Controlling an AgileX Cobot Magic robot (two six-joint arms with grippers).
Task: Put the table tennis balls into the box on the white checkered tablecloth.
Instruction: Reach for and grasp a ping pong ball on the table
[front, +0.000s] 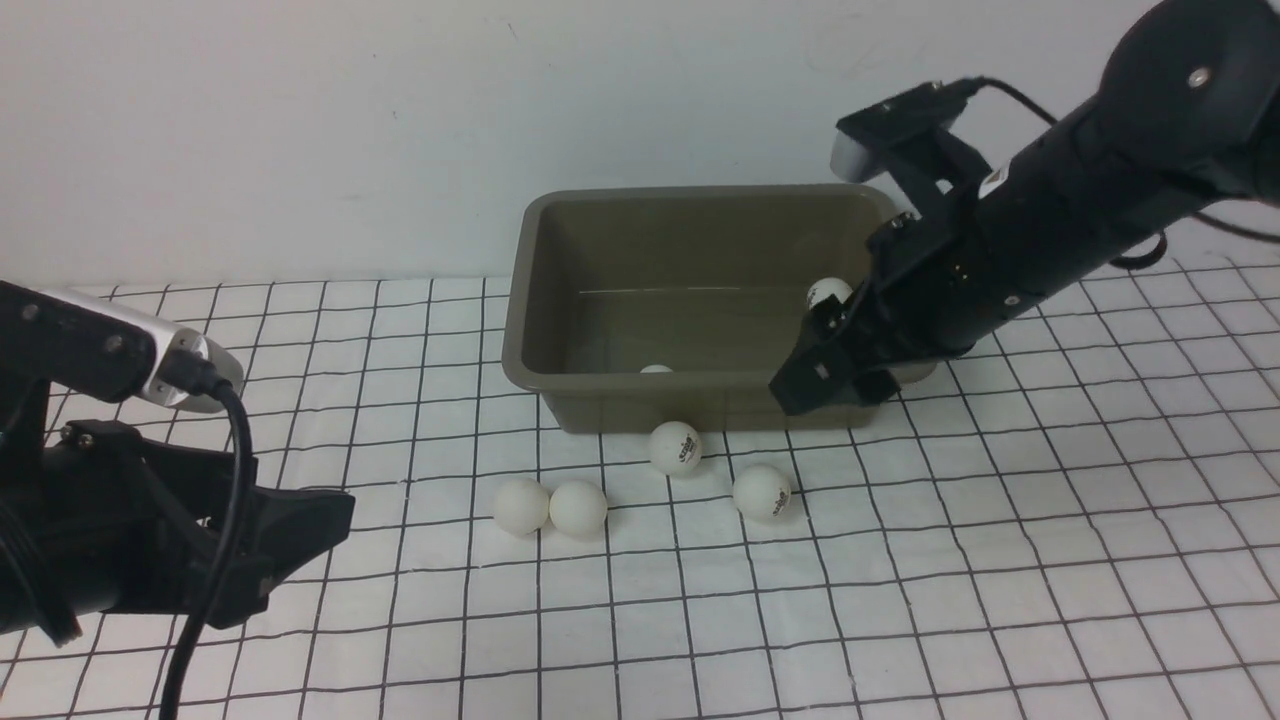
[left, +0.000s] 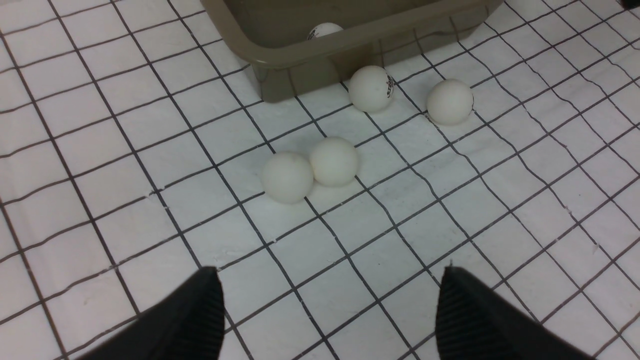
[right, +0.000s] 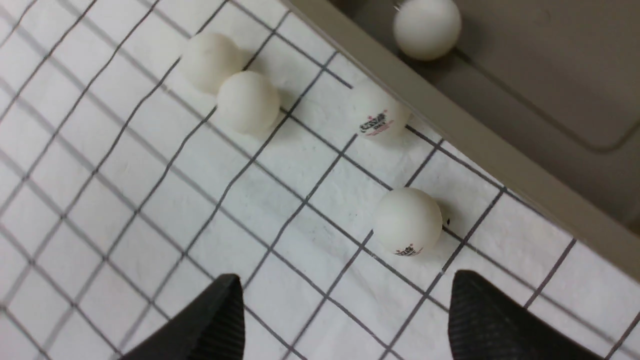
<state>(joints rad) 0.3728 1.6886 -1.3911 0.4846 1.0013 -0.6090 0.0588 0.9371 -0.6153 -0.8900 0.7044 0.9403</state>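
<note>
1. our left gripper (left: 330, 277) hangs at the near left, jaws spread and empty, facing the touching pair of small matte white plastic table tennis balls (left: 334, 161)
2. our right gripper (right: 345, 280), spread and empty, hovers by the near right corner of the rectangular olive-grey plastic box (front: 620, 410), probably lined up on the ball (right: 407, 221) nearest it
3. four smooth round balls lie on the wrinkled white checkered tablecloth (front: 1000, 560) just before the box; two sit inside

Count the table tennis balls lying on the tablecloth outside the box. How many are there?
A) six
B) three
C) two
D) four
D: on the tablecloth in front of the box lie a touching pair of balls and two logo balls.
</note>
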